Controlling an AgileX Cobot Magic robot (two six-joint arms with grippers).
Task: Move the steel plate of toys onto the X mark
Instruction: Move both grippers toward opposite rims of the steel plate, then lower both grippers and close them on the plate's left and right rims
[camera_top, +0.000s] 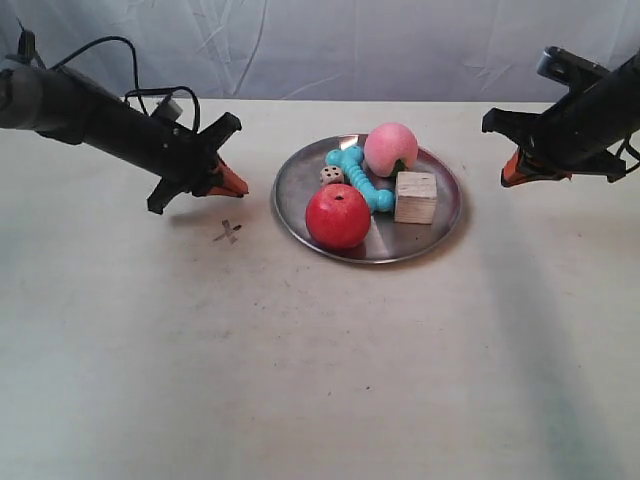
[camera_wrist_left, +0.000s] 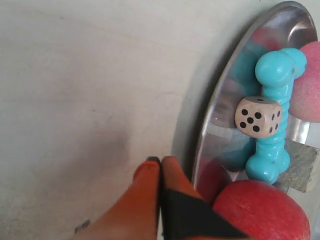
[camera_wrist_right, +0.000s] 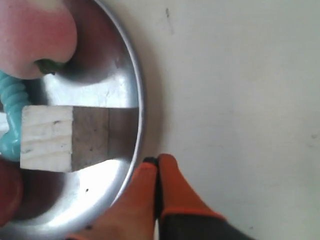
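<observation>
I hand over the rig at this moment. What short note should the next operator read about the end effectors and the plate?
Left end effector: shut, empty, just outside the rim of the steel plate, near the die.
Right end effector: shut, empty, outside the rim near the wooden cube.
The plate also holds the apple, peach and bone; it lies beside the X mark, not on it.
Done: nothing yet. Left: move the plate onto the mark.

Left gripper (camera_wrist_left: 160, 162) and right gripper (camera_wrist_right: 157, 161) hold fingers (camera_wrist_left: 145, 187) pressed together.
</observation>
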